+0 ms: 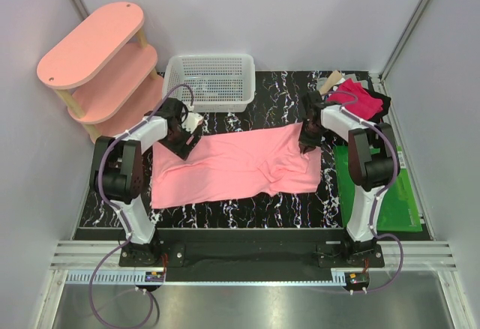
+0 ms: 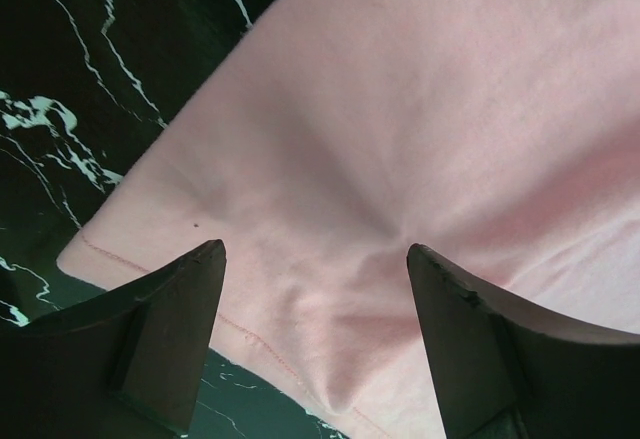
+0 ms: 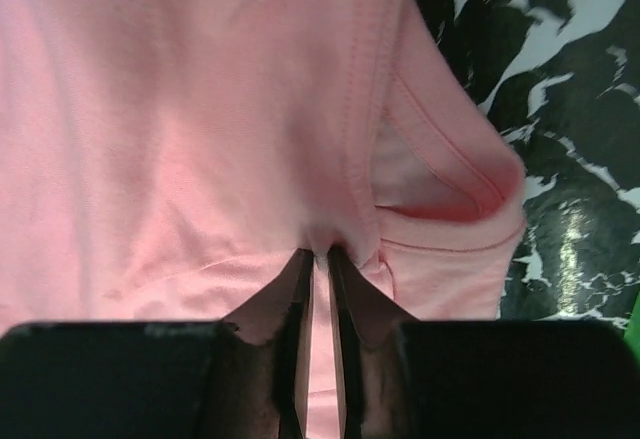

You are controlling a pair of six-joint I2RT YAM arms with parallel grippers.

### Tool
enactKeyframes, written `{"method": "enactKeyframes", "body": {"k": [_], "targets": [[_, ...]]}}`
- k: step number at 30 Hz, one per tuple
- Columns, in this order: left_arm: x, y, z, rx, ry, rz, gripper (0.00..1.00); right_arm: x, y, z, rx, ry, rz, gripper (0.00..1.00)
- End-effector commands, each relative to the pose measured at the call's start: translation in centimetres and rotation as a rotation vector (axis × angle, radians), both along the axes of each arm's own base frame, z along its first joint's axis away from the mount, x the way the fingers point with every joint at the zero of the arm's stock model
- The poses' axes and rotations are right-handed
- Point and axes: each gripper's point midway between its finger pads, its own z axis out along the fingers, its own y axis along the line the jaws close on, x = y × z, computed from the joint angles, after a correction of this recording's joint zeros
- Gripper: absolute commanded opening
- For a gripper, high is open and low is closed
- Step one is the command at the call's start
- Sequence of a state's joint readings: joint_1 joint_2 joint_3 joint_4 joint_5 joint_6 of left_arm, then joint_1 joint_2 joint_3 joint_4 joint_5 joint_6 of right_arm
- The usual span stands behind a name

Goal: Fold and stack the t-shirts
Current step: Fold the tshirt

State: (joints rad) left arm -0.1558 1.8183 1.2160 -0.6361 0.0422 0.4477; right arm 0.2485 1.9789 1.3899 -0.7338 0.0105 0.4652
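tabletop (image 1: pixel 225 213): black marble pattern, bordered by white basket (image 1: pixel 210 61) and green mat (image 1: pixel 396 194).
salmon t-shirt (image 1: pixel 240 165): spread flat at the middle.
magenta t-shirt (image 1: pixel 360 98): bunched at far right.
left gripper (image 2: pixel 315 251): jaws held apart over salmon cloth.
right gripper (image 3: pixel 320 253): jaws clamped on a fold by the collar.

The black marbled surface (image 1: pixel 247 209) carried the salmon-pink t-shirt (image 1: pixel 240 165) spread between my jaws, with the white mesh basket (image 1: pixel 211 105) beyond them.

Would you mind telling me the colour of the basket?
White; the basket shows best in the top external view.
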Motion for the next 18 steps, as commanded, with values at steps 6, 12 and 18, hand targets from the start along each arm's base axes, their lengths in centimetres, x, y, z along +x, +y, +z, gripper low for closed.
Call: {"method": "enactKeyframes", "body": {"k": [6, 12, 18], "targets": [[-1.4, -4.0, 3.8, -0.029, -0.064, -0.104, 0.78, 4.1, 0.6, 2.3, 0.066, -0.072, -0.003, 0.23], [-4.3, -16.5, 9.1, -0.101, -0.141, -0.386, 0.8, 3.2, 0.6, 3.4, 0.076, -0.094, -0.003, 0.25], [-6.6, -27.2, 11.2, -0.172, -0.206, -0.592, 0.78, 2.9, 0.5, 3.1, 0.07, -0.087, 0.01, 0.26]]}}
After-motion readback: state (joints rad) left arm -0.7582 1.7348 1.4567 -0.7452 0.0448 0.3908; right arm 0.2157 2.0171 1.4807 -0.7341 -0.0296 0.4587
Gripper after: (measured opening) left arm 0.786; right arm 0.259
